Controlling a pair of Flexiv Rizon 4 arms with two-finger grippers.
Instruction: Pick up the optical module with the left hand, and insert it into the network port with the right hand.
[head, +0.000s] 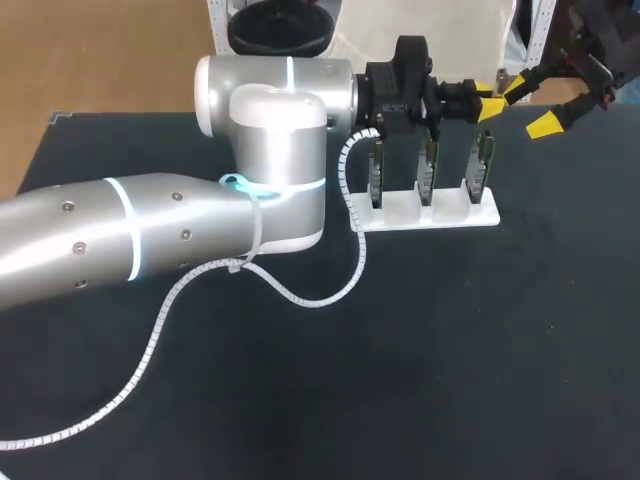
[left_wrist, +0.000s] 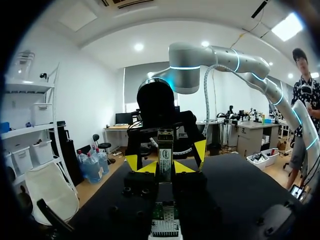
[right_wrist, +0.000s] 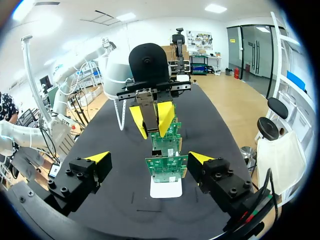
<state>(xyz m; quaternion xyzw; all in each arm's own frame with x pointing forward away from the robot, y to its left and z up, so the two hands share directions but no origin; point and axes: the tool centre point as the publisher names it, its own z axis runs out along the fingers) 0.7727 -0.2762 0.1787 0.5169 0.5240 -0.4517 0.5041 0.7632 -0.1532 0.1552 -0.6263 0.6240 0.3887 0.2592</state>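
A slim grey optical module (left_wrist: 165, 150) is pinched between the yellow tips of my left gripper (left_wrist: 165, 168), which is shut on it. In the head view the left gripper (head: 492, 104) hovers above the rightmost of three green circuit boards (head: 479, 165) with network ports, upright in a white stand (head: 430, 213). My right gripper (head: 531, 107) faces it from the far right, open wide and empty. In the right wrist view the open right gripper (right_wrist: 149, 159) straddles the nearest board (right_wrist: 167, 168), and the module (right_wrist: 149, 114) hangs ahead above the row.
The black table (head: 480, 350) spreads around the stand. My left arm's silver links and its white coiled cable (head: 165, 325) cover the table's left half. A port cage (left_wrist: 165, 227) sits directly under the left gripper.
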